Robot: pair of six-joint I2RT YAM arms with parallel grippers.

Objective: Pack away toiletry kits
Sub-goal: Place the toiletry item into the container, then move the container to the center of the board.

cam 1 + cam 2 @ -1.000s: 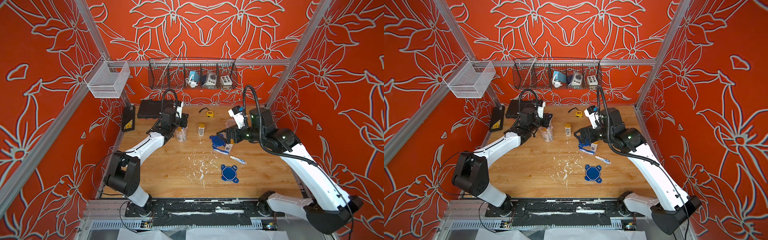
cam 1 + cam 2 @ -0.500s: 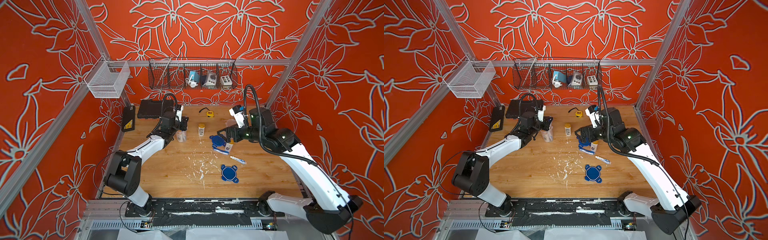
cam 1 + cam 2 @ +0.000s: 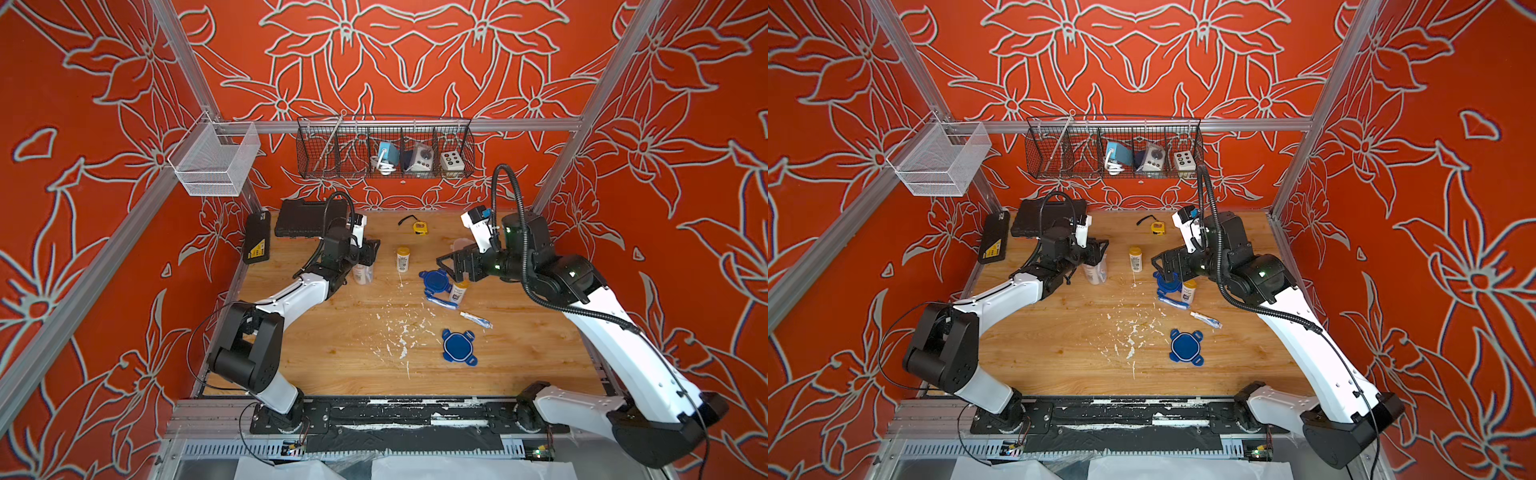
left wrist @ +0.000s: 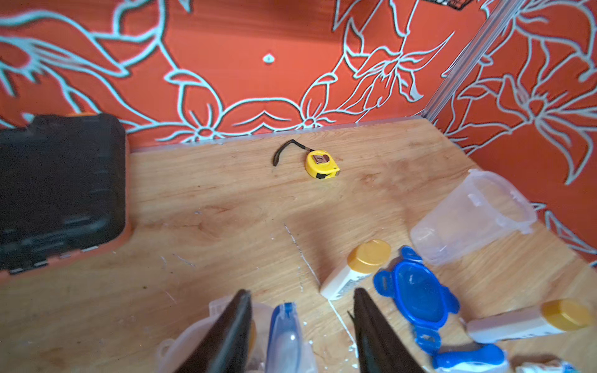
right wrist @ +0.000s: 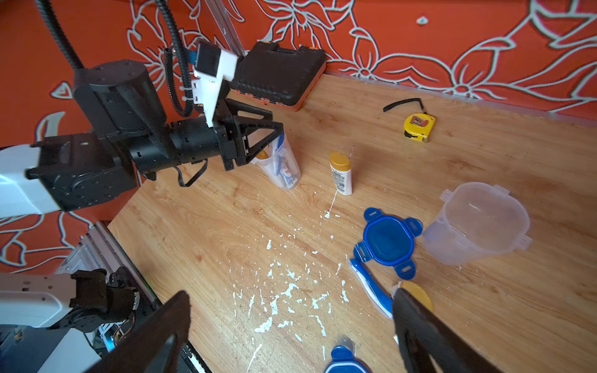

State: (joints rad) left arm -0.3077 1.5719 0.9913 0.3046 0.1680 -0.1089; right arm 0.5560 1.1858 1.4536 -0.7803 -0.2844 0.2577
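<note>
Clearance | I see open board along the near edge, left side | upright bottle blocks mid-table lane | lid and tube clutter near right | tool case walls far left corner.

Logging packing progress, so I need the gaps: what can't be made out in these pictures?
Filled tub: both top views, left gripper covers its mouth.
Empty tub: both top views, mostly behind the right gripper.
Upright bottle's label: too small in every view.
Near lid: right wrist view, cut off by the picture's edge.
</note>
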